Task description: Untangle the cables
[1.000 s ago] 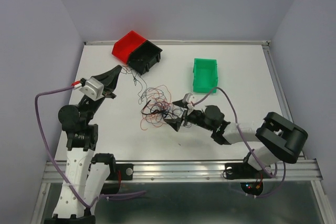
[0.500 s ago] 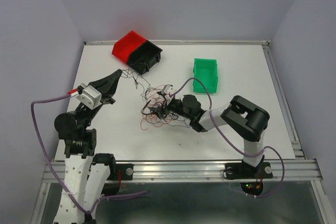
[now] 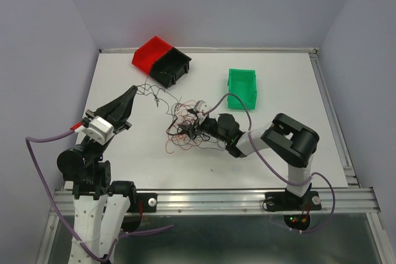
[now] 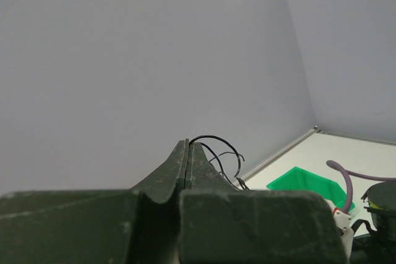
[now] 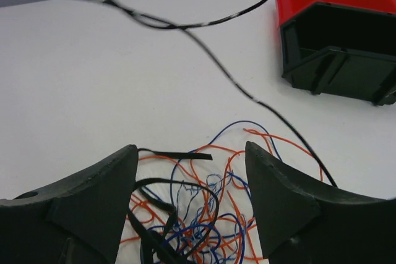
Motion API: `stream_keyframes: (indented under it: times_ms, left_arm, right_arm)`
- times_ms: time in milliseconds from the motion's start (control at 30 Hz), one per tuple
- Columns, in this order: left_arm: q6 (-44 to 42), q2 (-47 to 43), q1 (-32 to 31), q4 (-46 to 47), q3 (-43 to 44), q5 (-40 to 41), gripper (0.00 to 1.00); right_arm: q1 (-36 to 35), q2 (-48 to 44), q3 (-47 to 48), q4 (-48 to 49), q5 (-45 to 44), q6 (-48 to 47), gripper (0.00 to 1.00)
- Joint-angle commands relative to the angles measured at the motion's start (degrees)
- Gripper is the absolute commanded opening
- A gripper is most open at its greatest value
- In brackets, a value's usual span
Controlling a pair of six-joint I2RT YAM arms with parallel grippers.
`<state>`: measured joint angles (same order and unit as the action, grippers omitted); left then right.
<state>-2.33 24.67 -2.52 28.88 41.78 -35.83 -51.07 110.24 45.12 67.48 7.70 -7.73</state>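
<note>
Counting: one tangle of cables [image 3: 179, 141], left hand [image 3: 132, 91], right hand [image 3: 186, 129], three bins [image 3: 147, 55] [image 3: 175, 68] [image 3: 241, 73].

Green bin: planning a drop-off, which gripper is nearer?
Right. The right gripper is at the cables, near-left of the green bin; the left gripper is farther left.

bins [image 3: 241, 88] 3 | arms [image 3: 288, 140] 2 | grippers [image 3: 133, 89] 2 | cable tangle [image 3: 183, 135] 1

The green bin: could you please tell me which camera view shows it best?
Top external: the whole green bin shows from above. Left wrist shows it small and distant; right wrist misses it.
</note>
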Motion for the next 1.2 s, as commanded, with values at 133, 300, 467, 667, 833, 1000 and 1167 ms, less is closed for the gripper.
stream_keyframes:
  times_ms: [133,300,467,667,833,1000,1167]
  left_arm:
    - [-0.8,-0.1,0.1,1.0,2.0,0.9,0.0]
    - [-1.1,0.1,0.1,1.0,1.9,0.9,0.0]
    - [-0.8,0.5,0.1,1.0,2.0,0.2,0.0]
    - [-0.9,0.3,0.1,0.9,1.9,-0.4,0.0]
    - [-0.7,0.1,0.1,0.7,2.0,-0.9,0.0]
    - [-0.7,0.1,0.1,0.7,2.0,-1.3,0.0]
    - [-0.7,0.1,0.1,0.7,2.0,-1.4,0.0]
  right_arm:
    - [-0.3,-9.9,-10.0,5.9,12.3,0.7,0.83]
    - [-0.3,-16.6,-14.5,6.0,15.8,0.9,0.83]
    - [-0.3,-19.2,-15.6,5.8,10.8,-0.4,0.84]
    - [-0.2,-15.2,-9.7,5.4,7.2,-3.5,0.87]
    - [-0.2,-11.0,-5.7,3.9,3.2,-6.3,0.89]
    - [0.1,-7.2,-3.1,3.4,0.3,-8.2,0.9]
    - [0.3,-3.9,-0.1,3.3,-4.0,-9.5,0.89]
